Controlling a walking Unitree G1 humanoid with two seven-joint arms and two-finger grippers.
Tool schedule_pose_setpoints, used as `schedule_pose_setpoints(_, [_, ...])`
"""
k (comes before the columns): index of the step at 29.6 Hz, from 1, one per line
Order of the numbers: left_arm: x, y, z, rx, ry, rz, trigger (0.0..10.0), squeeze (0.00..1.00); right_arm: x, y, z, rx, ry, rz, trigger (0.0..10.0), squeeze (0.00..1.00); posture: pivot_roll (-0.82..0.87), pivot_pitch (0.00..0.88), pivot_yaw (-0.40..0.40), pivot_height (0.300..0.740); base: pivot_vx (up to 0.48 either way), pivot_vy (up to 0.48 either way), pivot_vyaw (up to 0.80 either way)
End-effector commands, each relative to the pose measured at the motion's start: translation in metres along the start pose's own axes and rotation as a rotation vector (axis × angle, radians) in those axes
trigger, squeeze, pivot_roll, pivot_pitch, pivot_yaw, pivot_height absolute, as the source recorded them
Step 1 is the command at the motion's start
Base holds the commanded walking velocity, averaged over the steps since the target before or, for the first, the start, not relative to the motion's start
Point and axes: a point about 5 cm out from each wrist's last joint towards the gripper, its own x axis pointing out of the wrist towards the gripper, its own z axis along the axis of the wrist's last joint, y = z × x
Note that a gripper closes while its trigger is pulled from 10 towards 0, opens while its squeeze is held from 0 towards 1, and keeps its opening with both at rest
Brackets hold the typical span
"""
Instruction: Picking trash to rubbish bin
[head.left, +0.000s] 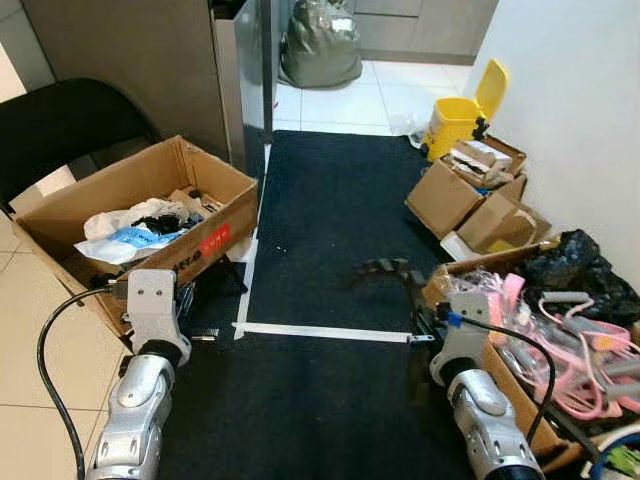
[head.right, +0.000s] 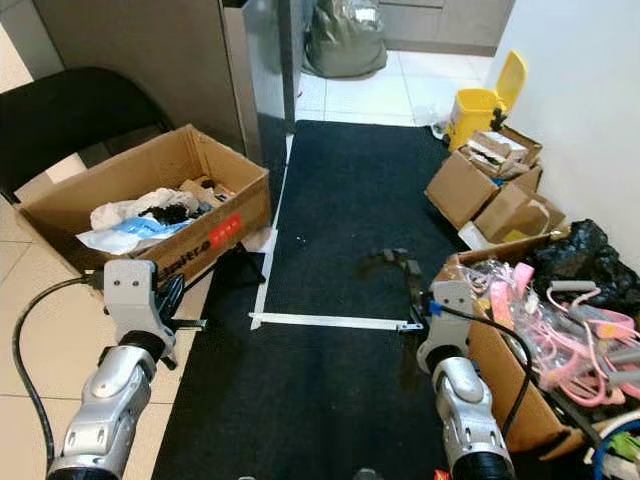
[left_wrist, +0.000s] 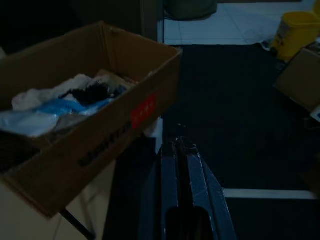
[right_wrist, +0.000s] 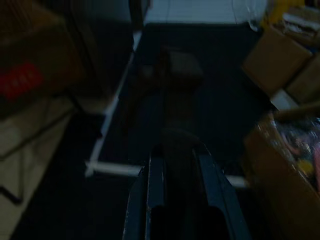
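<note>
Our right gripper clamps dark trash; our left gripper, jaws together, points beside the cardboard box

Head pair looking forward and down over the black mat. Wrist views low, facing along it. Shared: cardboard box at its left edge.

A dark, crumpled piece of trash hangs pinched in my right hand above the black mat; the yellow rubbish bin, lid raised, stands at one o'clock.
</note>
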Motion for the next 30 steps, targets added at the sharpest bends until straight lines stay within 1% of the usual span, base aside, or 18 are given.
schedule_pose_setpoints(1, [0.0,-0.001,0.0,0.004,0.009,-0.012,10.0,0.0,0.001,-0.004,0.01,0.022,-0.048,-0.021,10.0,0.0,0.03,0.136,-0.01,0.74,0.326,0.0,0.0])
schedule_pose_setpoints(2, [0.0,-0.001,0.0,0.004,0.009,-0.012,10.0,0.0,0.001,-0.004,0.01,0.022,-0.048,-0.021,10.0,0.0,0.03,0.136,-0.01,0.74,0.326,0.0,0.0])
schedule_pose_setpoints(5, [0.001,-0.003,0.002,0.004,0.002,-0.015,10.0,0.0,0.007,-0.002,0.021,0.032,-0.089,-0.017,10.0,0.0,0.03,0.134,-0.009,0.74,0.325,0.0,0.0])
schedule_pose_setpoints(6, [0.001,-0.003,0.002,0.004,0.002,-0.015,10.0,0.0,0.007,-0.002,0.021,0.032,-0.089,-0.017,10.0,0.0,0.03,0.134,-0.009,0.74,0.326,0.0,0.0])
schedule_pose_setpoints(10, [0.003,-0.003,0.006,0.0,-0.012,-0.014,10.0,0.0,0.014,-0.001,0.034,0.031,-0.121,-0.003,10.0,0.0,0.03,0.136,-0.016,0.74,0.324,0.0,0.0])
schedule_pose_setpoints(23, [0.003,-0.004,0.009,0.003,-0.024,-0.019,10.0,0.0,0.014,0.0,0.038,0.036,-0.131,0.004,10.0,0.0,0.03,0.146,-0.019,0.74,0.327,0.0,0.0])
schedule_pose_setpoints(28, [0.005,-0.004,0.013,0.003,-0.033,-0.018,10.0,0.0,0.017,0.004,0.043,0.026,-0.146,0.034,10.0,0.0,0.03,0.143,-0.02,0.74,0.327,0.0,0.0])
schedule_pose_setpoints(30, [0.005,-0.004,0.013,0.003,-0.035,-0.017,10.0,0.0,0.018,0.005,0.044,0.027,-0.148,0.04,10.0,0.0,0.03,0.143,-0.02,0.74,0.326,0.0,0.52])
